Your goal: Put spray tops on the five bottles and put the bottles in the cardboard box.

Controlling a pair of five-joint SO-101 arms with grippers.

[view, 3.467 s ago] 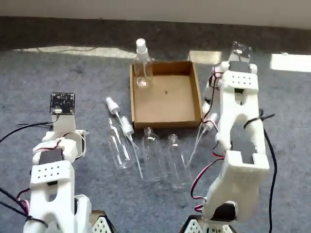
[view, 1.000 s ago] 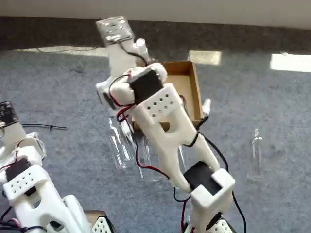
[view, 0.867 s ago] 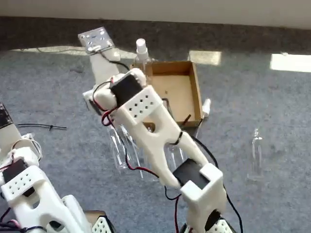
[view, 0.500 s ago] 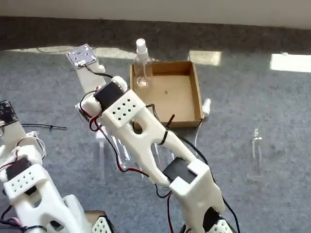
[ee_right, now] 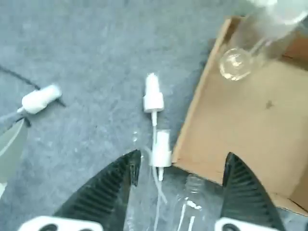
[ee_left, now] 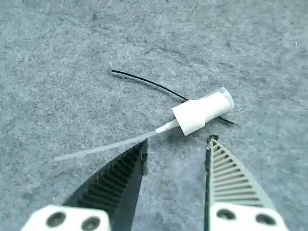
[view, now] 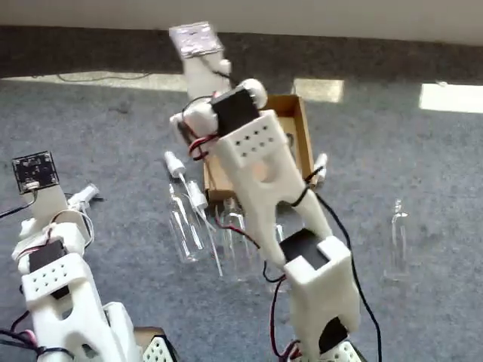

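— Both sets of jaws agape?
— Yes. The left gripper (ee_left: 178,141) gapes empty before a white plastic spray top with a thin tube (ee_left: 201,114), lying on grey carpet (ee_left: 72,48) across a black tie (ee_left: 144,81). The right gripper (ee_right: 183,155), also empty, hangs by a corner of the brown cardboard box (ee_right: 250,125); a clear bottle (ee_right: 255,36) stands inside.
— Hidden?
— The right arm (view: 256,166) covers much of the box. It reached farther left before; that top is new.

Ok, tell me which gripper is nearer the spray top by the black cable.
Left. The left gripper is open just short of the spray top; the right gripper is farther off, above a corner of the cardboard box.
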